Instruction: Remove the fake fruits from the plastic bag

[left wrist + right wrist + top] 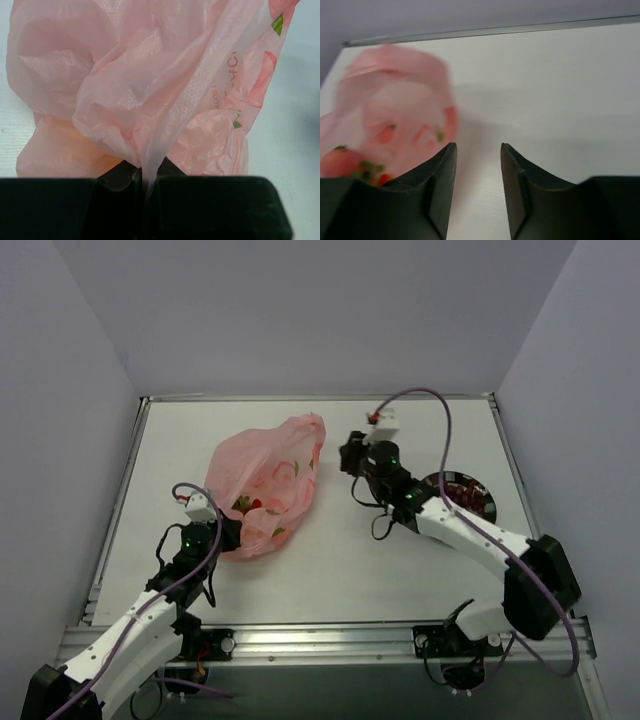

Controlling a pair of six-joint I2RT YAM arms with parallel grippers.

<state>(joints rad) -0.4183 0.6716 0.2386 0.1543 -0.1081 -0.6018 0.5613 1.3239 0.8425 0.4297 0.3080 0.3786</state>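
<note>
The pink translucent plastic bag [268, 485] lies crumpled left of the table's middle. Red and green fake fruits [250, 506] show through it; the right wrist view shows a red one [337, 161] inside. My left gripper [228, 536] is at the bag's near-left end, shut on a gathered fold of the bag [150, 125], which runs down between its fingers [120, 175]. My right gripper [347, 453] hovers just right of the bag, open, with only bare table between its fingers [442, 170]. The bag [395, 105] appears blurred to its left.
A round dark-rimmed plate [491, 500] sits on the right, partly under my right arm, with dark reddish pieces [463, 495] on it. White table [420, 430] stretches behind and right of the bag, bounded by a metal rail [320, 398] and grey walls.
</note>
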